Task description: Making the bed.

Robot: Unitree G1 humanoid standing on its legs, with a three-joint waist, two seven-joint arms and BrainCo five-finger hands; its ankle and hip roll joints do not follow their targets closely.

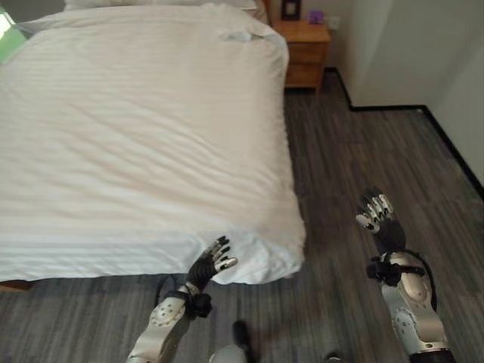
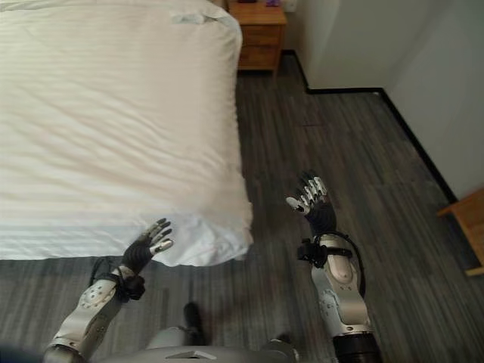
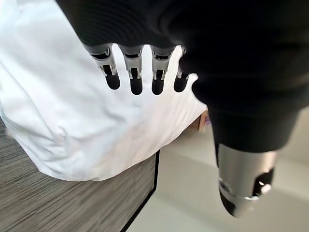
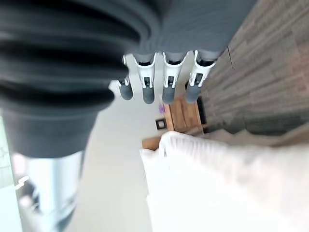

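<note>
We stand at the foot of the bed, near its right-hand corner, and from left to right we have the wide white striped duvet [image 1: 144,136] spread over the mattress, largely smooth with light creases, and its corner drooping in a bunched fold over the foot edge. Our left hand [image 1: 214,261] sits right at that bunched corner, fingers straight and relaxed, holding nothing; from the wrist camera the fingertips [image 3: 136,86] hover just before the white cloth, and we cannot tell whether they touch it.

Further right, over the grey wood-plank floor [image 1: 363,151], our right hand [image 1: 376,213] is raised well apart from the bed, fingers extended and empty. At the head of the bed a small wooden nightstand with drawers [image 1: 304,51] stands just beside the mattress, bearing a dark picture frame [image 1: 290,9] and a small purple object [image 1: 315,16].

We judge the cover already laid, so the step in hand is tidying this foot corner. The next move would call for the left hand to close on the loose fold and draw it flat, with the right hand brought in to the side edge to help.

We can read no brand, label or writing anywhere.
</note>
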